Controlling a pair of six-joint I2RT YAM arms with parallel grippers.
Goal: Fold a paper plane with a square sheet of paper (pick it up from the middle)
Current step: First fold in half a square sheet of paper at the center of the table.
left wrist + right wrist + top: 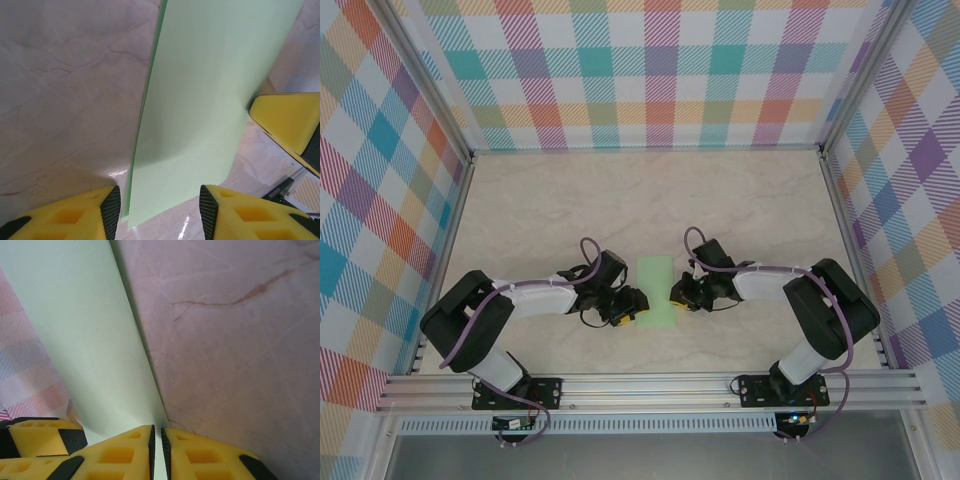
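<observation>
Square sheet of paper [655,290] lies on the table [620,200] midway between the two arms, close to the near edge. From above it reads as a narrow pale-green strip, not a square. A darker second edge along one side in the left wrist view suggests it is doubled over; this is a judgement.

Long axis: runs from the near edge of the table toward the back wall. Both short ends are square-cut, so no nose or point is formed yet.

Right gripper [680,293]: fingers are drawn almost together on the sheet's right long edge, pinching it. In the right wrist view the edge passes between the pads. This grip probably anchors the strip so it cannot slide or spring open.

Left gripper [628,305]: jaws stand apart, one finger [110,210] on each side of the strip's near end, neither pad visibly pressing. The placement suggests preparation to take or crease that end while the opposite edge is restrained.

Paper surface bows slightly upward, not fully flat.
</observation>
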